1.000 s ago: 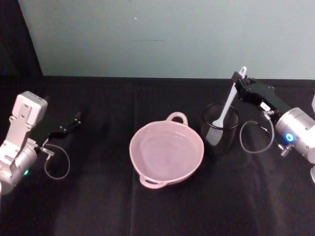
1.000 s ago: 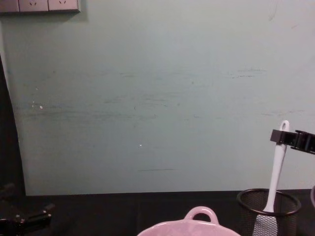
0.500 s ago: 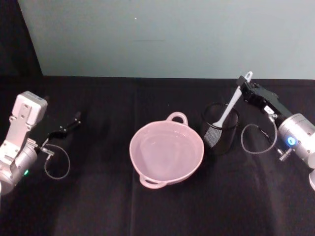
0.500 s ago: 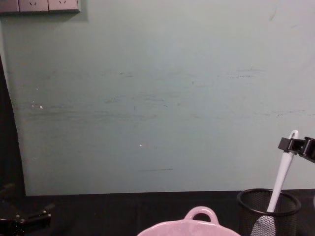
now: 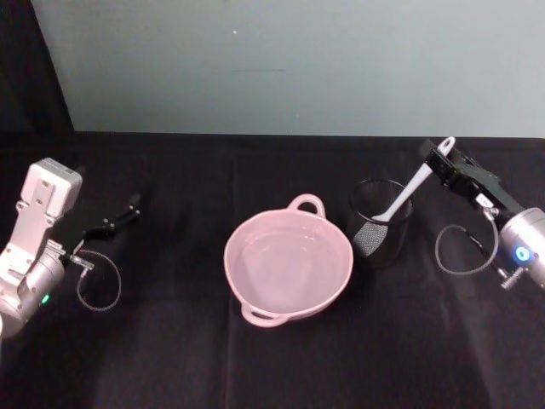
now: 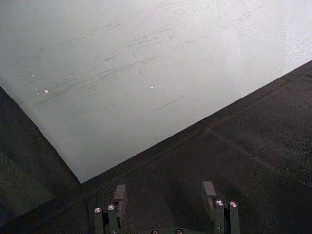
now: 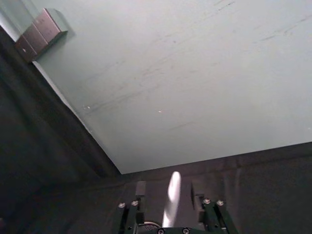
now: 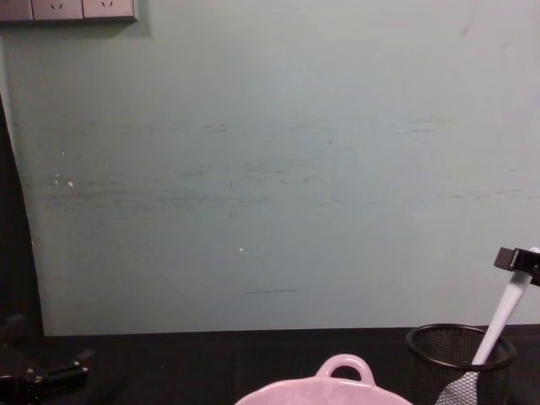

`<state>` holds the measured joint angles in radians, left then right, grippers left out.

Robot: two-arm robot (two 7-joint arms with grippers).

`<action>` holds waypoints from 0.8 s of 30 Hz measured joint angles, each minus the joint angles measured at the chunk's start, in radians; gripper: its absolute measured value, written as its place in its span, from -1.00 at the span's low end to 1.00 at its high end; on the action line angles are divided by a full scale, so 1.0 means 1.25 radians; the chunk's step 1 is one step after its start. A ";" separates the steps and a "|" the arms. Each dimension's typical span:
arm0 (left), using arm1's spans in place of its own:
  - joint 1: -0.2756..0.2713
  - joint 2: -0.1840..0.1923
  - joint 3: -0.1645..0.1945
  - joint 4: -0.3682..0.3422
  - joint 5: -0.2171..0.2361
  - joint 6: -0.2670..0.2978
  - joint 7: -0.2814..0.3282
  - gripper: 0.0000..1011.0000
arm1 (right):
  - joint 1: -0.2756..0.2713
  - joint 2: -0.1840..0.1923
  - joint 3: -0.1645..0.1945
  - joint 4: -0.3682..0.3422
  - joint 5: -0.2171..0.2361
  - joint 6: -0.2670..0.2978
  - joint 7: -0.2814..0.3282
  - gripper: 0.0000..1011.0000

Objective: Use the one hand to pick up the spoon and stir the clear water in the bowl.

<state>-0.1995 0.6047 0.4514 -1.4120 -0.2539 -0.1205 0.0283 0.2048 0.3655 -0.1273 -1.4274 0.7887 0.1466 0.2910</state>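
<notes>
White plastic is what the right gripper [image 5: 444, 156] has between its fingers: the handle end of the spoon [image 5: 400, 198], being let go just below its hole, with the shaft slanting down into the black wire-mesh cup [image 5: 380, 223] and the flat pale head resting low inside against the mesh. The cup stands toward the right edge of the black table [image 5: 170, 358], just beside the pink bowl [image 5: 288, 262], which sits near the middle with its loop handle toward the far edge and water lying calm in it. From the chest view the spoon [image 8: 498, 325] leans well over against the cup's rim, so by my judgement the right gripper is letting go of the spoon and leaving it in the cup, not lifting it out. The left gripper [image 5: 111, 221] lies parked near the left edge of the table, its fingers spread apart with nothing between them in its wrist view, well apart from the bowl.
</notes>
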 joint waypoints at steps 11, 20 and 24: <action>0.000 0.000 0.000 0.000 0.000 0.000 0.000 1.00 | -0.028 0.062 -0.014 -0.017 0.012 0.044 -0.014 0.80; 0.000 0.000 0.000 0.000 0.000 0.000 0.000 1.00 | -0.076 0.188 -0.029 -0.135 -0.030 0.098 -0.028 0.98; 0.000 0.000 0.000 0.000 0.000 0.000 0.000 1.00 | -0.076 0.242 -0.057 -0.172 -0.114 0.111 -0.053 0.98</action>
<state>-0.1995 0.6047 0.4513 -1.4120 -0.2539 -0.1205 0.0283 0.1101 0.6684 -0.1990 -1.6423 0.6465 0.2849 0.2247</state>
